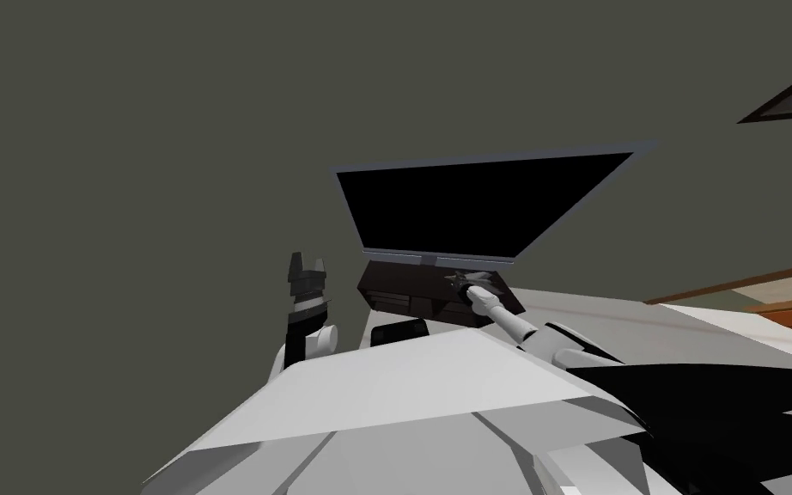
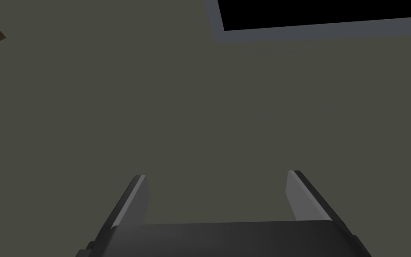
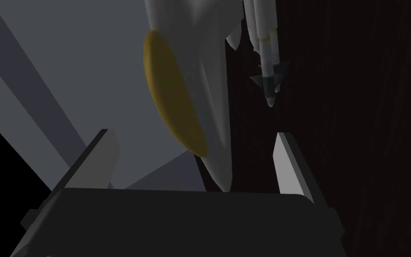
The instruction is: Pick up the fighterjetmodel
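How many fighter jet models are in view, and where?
1. The pale fighter jet model lies on the dark cabinet below the black screen, its nose inside the open right gripper. Others may be hidden.

dim, flat light | no glare | wide-lens splay at edges

A black screen in a grey frame stands on a dark brown tabletop. Behind it spans an olive-grey wall.
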Controlling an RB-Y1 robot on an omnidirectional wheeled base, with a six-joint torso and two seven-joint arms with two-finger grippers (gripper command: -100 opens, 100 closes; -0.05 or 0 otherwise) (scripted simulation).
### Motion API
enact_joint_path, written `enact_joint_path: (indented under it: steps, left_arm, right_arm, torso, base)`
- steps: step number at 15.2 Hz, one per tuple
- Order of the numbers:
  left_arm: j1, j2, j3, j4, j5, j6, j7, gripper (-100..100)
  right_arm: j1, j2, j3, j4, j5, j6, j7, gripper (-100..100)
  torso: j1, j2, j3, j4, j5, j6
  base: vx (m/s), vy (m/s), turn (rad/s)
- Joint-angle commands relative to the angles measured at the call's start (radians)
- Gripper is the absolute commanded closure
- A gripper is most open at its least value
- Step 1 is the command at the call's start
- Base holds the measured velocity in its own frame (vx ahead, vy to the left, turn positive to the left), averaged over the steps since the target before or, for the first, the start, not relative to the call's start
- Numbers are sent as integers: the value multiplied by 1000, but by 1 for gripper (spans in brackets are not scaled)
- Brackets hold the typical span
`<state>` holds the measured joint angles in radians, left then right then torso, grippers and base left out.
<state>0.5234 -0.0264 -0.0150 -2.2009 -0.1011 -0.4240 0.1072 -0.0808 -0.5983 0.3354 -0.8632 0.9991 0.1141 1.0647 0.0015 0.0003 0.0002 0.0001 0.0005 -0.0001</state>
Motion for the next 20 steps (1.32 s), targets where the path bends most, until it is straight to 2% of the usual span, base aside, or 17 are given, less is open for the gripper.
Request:
enact_joint_path:
  steps: [1, 2, 4, 6, 7, 8, 12, 13, 20]
  left_arm:
    - [0, 0, 0, 0, 0, 0, 0, 0]
    - [0, 0, 0, 0, 0, 0, 0, 0]
    - [0, 0, 0, 0, 0, 0, 0, 0]
    - [0, 0, 0, 0, 0, 0, 0, 0]
    - [0, 0, 0, 0, 0, 0, 0, 0]
    - [0, 0, 0, 0, 0, 0, 0, 0]
    - [0, 0, 0, 0, 0, 0, 0, 0]
    - [0, 0, 0, 0, 0, 0, 0, 0]
    - [0, 0, 0, 0, 0, 0, 0, 0]
  right_arm:
    - [0, 0, 0, 0, 0, 0, 0, -100]
    - [1, 27, 4, -2, 14, 27, 11, -100]
    - [1, 27, 4, -2, 14, 27, 11, -100]
    - [5, 63, 4, -8, 31, 57, 18, -100]
    - [4, 50, -3, -3, 33, 38, 12, -100]
    - [6, 54, -3, -5, 34, 42, 13, 100]
    - [3, 51, -5, -6, 35, 43, 14, 100]
    - [6, 70, 4, -10, 34, 63, 20, 100]
    - [6, 70, 4, -10, 34, 63, 20, 100]
  torso:
    - [0, 0, 0, 0, 0, 0]
    - [0, 0, 0, 0, 0, 0]
    - [-5, -1, -1, 0, -1, 0]
    - [-3, 1, 0, 0, -1, 0]
    - [-2, 1, 0, 0, -1, 0]
    - [-2, 1, 0, 0, 0, 1]
    - [-2, 1, 0, -2, -3, 1]
    - [-2, 1, 0, -2, -3, 1]
    - [-1, 0, -2, -4, -8, -1]
  base:
    - [3, 11, 43]
    - [28, -49, 6]
    - [19, -64, 27]
    - [-14, -15, 45]
    - [0, 0, 0]
    - [0, 0, 0]
    - [0, 0, 0]
    - [-2, -10, 11]
    - [-3, -4, 12]
